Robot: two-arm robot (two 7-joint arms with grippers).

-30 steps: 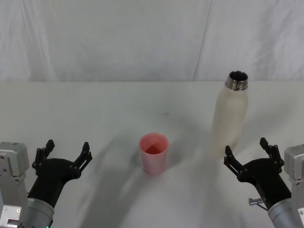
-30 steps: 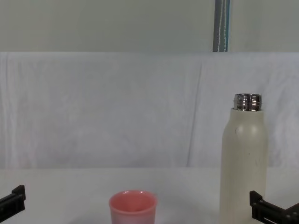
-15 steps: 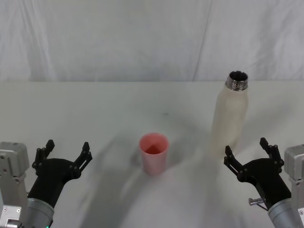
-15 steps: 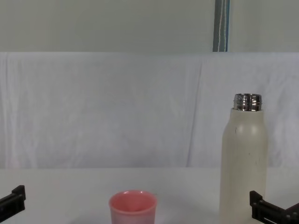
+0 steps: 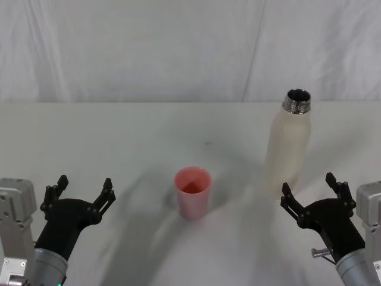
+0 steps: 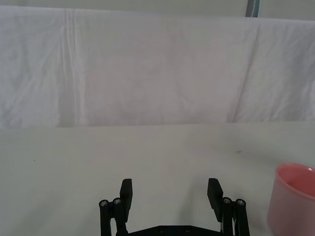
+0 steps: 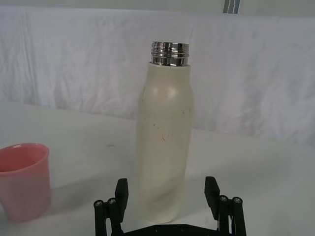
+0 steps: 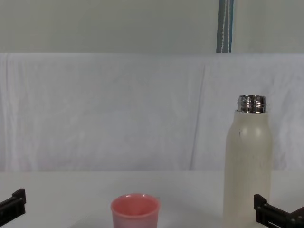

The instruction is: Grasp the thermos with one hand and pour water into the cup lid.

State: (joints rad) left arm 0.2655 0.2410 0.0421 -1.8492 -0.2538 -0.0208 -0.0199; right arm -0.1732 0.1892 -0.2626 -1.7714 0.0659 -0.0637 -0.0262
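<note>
Head view: right gripper [image 5: 313, 192] is hovering above the table with fingers spread, just short of the thermos [image 5: 288, 145], likely staged for a side grasp. Left gripper [image 5: 82, 189] is hovering with fingers apart, well left of the cup lid [image 5: 192, 192].

Right wrist view: thermos is standing upright between the spread fingers' line, cream body scuffed, steel neck uncapped.

Chest view: pink cup lid is standing upright, left of the thermos, apart.

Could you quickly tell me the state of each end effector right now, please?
Left end effector: open, holding nothing.
Right end effector: open, holding nothing, just short of the thermos.
</note>
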